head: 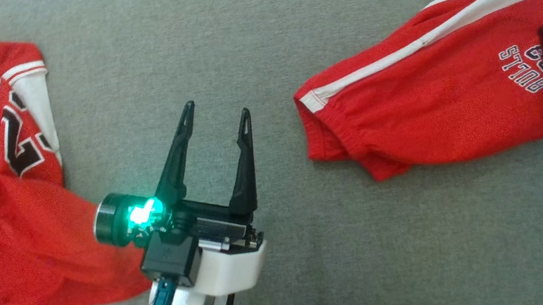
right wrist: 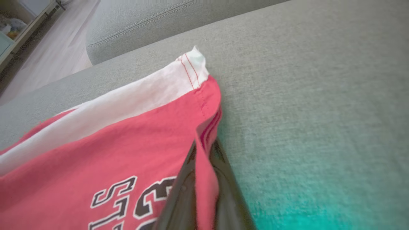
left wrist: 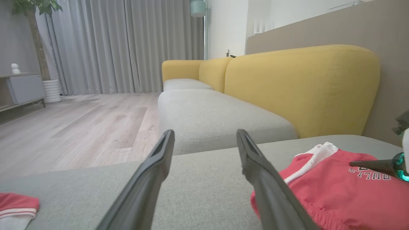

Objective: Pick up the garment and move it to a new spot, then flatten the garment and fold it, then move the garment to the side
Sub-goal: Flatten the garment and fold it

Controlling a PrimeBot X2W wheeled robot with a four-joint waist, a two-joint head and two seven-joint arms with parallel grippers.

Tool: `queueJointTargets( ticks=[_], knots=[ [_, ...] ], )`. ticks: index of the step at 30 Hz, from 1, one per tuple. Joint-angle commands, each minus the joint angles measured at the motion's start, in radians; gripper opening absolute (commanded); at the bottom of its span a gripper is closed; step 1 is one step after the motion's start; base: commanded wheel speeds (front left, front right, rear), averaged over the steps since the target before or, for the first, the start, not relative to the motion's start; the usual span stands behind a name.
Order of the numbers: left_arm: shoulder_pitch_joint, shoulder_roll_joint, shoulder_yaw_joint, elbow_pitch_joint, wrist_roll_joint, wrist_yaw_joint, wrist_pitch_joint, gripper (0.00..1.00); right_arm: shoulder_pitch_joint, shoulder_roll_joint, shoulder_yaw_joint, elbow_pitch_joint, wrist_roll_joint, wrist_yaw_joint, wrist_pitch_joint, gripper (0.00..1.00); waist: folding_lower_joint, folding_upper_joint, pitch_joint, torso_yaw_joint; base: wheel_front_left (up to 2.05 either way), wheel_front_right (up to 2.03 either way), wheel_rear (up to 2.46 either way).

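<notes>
Head view: right end effector [right wrist: 204,150] clamps the red shorts' [right wrist: 111,140] edge; left end effector [head: 216,113], spread, sits well apart.

Head view straight down on grey cushion [head: 315,270], left wrist view low, level, toward yellow sofa back [left wrist: 300,89], right wrist view close on red shorts [right wrist: 111,153], shared by all, 3 o'clock overhead.

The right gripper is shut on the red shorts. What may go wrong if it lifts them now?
1. The right gripper pinches only a thin fold at the edge of the red shorts; the fabric may slip out.
2. Held by one edge, the shorts would likely hang bunched, so flattening gets harder.
3. The open left gripper sits close by the red jersey; its arm might drag it.
</notes>
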Motion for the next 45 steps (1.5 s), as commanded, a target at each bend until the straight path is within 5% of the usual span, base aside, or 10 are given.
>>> queueJointTargets(
  ticks=[1, 17, 26, 34, 35, 36, 40, 45],
  knots=[
    [0.004, -0.003, 0.038, -0.039, 0.010, -0.002, -0.005, 1.00, 0.034, -0.016, 0.019, 0.010, -0.002, -0.001, -0.004, 0.00, 0.0000, -0.0001, -0.010, -0.017, 0.00, 0.00, 0.00],
    [0.054, -0.027, 0.114, -0.015, 0.076, -0.090, -0.005, 1.00, 0.047, -0.082, 0.034, 0.030, -0.006, -0.001, -0.203, 0.00, 0.0000, -0.0001, -0.079, -0.186, 0.00, 0.00, 0.00],
    [0.086, -0.028, 0.117, 0.019, 0.098, -0.123, -0.005, 1.00, 0.058, -0.046, 0.053, -0.230, 0.042, -0.001, -0.210, 0.00, 0.0000, -0.0001, -0.137, -0.193, 0.00, 0.00, 0.00],
    [0.096, -0.030, 0.127, 0.033, 0.102, -0.142, -0.005, 1.00, 0.138, 0.064, 0.114, -0.479, 0.019, -0.001, -0.139, 0.00, 0.0000, -0.0001, -0.131, -0.152, 0.00, 0.00, 0.00],
    [0.096, -0.031, 0.127, 0.034, 0.102, -0.145, -0.005, 1.00, 0.149, 0.092, 0.118, -0.485, 0.012, -0.001, -0.137, 0.41, 0.0000, -0.0001, -0.130, -0.147, 0.00, 0.00, 0.00],
    [0.095, -0.033, 0.127, 0.036, 0.101, -0.146, -0.005, 1.00, 0.158, 0.120, 0.115, -0.485, 0.007, -0.001, -0.142, 1.00, 0.0000, -0.0001, -0.129, -0.142, 0.00, 0.00, 0.00],
    [0.099, -0.041, 0.130, 0.046, 0.097, -0.147, -0.005, 1.00, 0.199, 0.193, 0.092, -0.481, -0.014, -0.001, -0.197, 1.00, 0.0000, -0.0001, -0.141, -0.124, 0.00, 0.00, 0.00],
    [0.128, -0.050, 0.161, 0.051, 0.074, -0.138, -0.005, 1.00, 0.283, 0.140, 0.028, -0.481, -0.144, -0.001, -0.276, 1.00, 0.0000, -0.0001, -0.189, -0.130, 0.00, 0.00, 0.00]
  ],
)
